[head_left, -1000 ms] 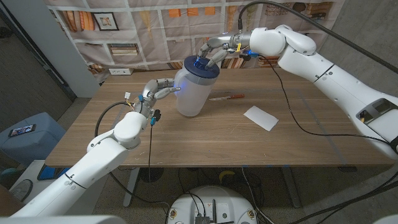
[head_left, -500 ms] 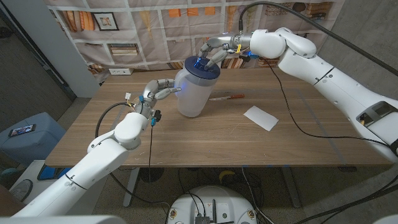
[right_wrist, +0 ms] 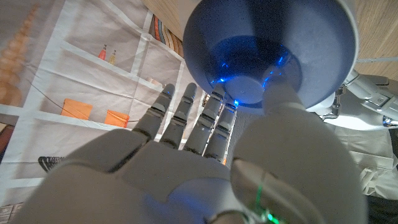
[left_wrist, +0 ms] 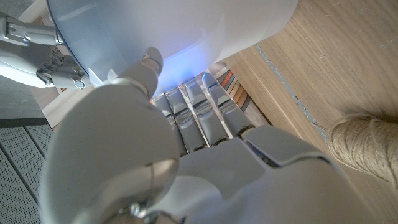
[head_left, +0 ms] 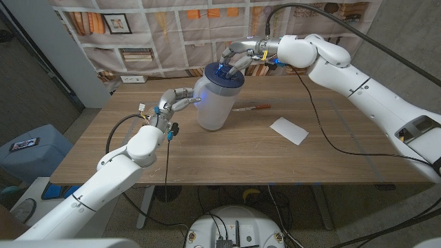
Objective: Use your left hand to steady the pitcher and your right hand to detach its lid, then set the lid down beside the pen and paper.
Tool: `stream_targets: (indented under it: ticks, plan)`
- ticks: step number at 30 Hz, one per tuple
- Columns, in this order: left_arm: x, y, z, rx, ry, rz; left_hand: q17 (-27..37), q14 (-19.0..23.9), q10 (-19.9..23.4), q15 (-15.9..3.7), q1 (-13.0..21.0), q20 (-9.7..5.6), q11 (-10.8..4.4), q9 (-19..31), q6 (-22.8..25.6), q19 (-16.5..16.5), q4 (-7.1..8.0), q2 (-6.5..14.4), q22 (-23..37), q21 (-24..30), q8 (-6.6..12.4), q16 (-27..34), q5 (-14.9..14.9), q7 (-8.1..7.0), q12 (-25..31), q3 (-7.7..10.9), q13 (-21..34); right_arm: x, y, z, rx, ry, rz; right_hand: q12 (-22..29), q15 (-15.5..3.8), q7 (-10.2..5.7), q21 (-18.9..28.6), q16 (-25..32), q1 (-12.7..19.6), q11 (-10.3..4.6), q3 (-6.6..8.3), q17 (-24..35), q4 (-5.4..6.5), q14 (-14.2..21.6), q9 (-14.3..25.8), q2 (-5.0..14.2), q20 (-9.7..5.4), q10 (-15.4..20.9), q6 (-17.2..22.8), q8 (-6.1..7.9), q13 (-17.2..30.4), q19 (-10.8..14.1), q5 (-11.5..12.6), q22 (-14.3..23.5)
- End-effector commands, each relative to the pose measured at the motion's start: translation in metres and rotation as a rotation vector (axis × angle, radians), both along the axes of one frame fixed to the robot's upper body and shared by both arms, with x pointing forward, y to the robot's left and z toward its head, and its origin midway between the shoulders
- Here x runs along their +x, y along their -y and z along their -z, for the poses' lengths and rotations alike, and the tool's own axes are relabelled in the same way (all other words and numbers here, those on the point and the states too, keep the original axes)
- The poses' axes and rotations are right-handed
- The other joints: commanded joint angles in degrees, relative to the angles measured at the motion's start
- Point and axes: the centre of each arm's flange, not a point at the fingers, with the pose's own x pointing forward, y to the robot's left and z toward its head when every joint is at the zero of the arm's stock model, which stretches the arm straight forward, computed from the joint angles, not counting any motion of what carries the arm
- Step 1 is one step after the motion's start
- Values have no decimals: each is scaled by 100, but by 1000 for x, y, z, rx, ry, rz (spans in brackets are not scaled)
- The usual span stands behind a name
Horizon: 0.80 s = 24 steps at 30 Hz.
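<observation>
Pitcher (head_left: 213, 103) body: frosted translucent plastic, smooth, semi-matt. Lid (head_left: 222, 74): dark blue plastic, matt, blue glow on its centre knob. Table (head_left: 227, 155): light wood-grain top, satin, grain lines clear in the left wrist view. Paper (head_left: 289, 130), centre right of frame: plain white, matt. Pen (head_left: 251, 107): reddish barrel, finish too small to tell. Both arms: glossy white plastic shells; left hand (head_left: 176, 101) and right hand (head_left: 238, 54) fingers look brushed grey metal. Backdrop, top of frame: printed cloth, creased.
</observation>
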Motion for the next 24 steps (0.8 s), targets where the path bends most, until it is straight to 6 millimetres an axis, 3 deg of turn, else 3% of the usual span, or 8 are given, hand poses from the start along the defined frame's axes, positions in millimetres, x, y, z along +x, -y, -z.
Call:
stream_targets:
  ticks: [1, 14, 24]
  plan:
    - [2, 1, -2, 9, 0, 11, 25, 100, 55, -565, -21, -840, -21, 12, 198, 77, 12, 107, 13, -30, 41, 28, 38, 141, 0, 47, 24, 1, 3, -4, 14, -18, -6, 31, -816, -142, 12, 60, 86, -8, 11, 27, 59, 46, 89, 200, -47, 104, 188, 40, 15, 26, 30, 20]
    - [3, 2, 0, 21, -7, 12, 27, 110, 44, -578, -14, -839, -29, 14, 190, 73, 1, 98, 13, -34, 37, 27, 38, 123, -8, 43, 25, 6, 5, -10, 17, -69, -12, 35, -821, -134, 8, 161, 95, -11, -35, 71, 97, 73, 22, 484, -106, 311, 380, 111, 47, 26, 57, 19]
    - [5, 2, 2, 15, -14, 14, 33, 129, 58, -591, 4, -844, -24, 16, 203, 60, -7, 105, 12, -40, 43, 35, 38, 155, -5, 44, 26, 11, 10, -13, 34, -92, -9, 38, -824, -133, 8, 219, 66, -12, -86, 88, 104, 103, -6, 585, -122, 405, 447, 133, 66, 30, 65, 18]
